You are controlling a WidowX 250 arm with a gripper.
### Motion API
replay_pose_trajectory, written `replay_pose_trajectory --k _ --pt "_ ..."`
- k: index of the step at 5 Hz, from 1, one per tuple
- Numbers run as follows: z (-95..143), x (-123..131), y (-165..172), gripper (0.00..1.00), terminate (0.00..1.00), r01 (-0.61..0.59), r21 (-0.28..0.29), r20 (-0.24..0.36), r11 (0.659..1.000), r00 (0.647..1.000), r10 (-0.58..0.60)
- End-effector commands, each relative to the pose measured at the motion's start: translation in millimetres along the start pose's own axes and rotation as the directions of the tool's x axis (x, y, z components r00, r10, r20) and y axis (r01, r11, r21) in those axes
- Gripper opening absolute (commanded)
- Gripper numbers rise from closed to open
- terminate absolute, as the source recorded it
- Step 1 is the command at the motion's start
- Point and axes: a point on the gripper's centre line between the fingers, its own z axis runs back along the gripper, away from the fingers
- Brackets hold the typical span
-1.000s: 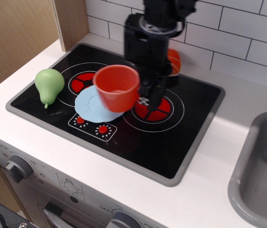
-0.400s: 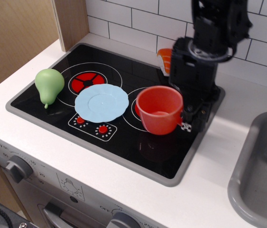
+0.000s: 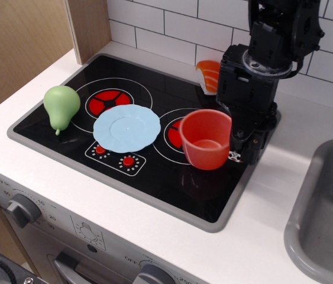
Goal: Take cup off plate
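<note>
The orange-red cup (image 3: 205, 139) stands upright on the right part of the black stovetop (image 3: 148, 171). My gripper (image 3: 238, 149) is opening at the cup's right side, where the handle is hidden. The light blue scalloped plate (image 3: 126, 126) lies flat and bare on the stovetop between the two burners, well left of the cup.
A green pear (image 3: 59, 106) stands at the stovetop's left edge. An orange-and-white sushi toy (image 3: 208, 75) sits at the back by the tiled wall. A grey sink (image 3: 326, 207) is at the right. A wooden panel (image 3: 89, 26) rises at the back left.
The gripper has carried the cup from above the plate to the right, as far as the right burner, and lowered it a little. The plate now lies fully uncovered.
</note>
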Motion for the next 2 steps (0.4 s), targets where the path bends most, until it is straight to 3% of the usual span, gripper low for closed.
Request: replay_pose_trajectory --k 1,2 --pt "31.8 0.9 4.2 1.00 0.00 0.036 -0.073 -0.010 0.997 0.999 -0.037" --pt "45.5 -3.2 6.7 1.00 0.00 0.101 -0.111 0.001 0.989 0.995 -0.101"
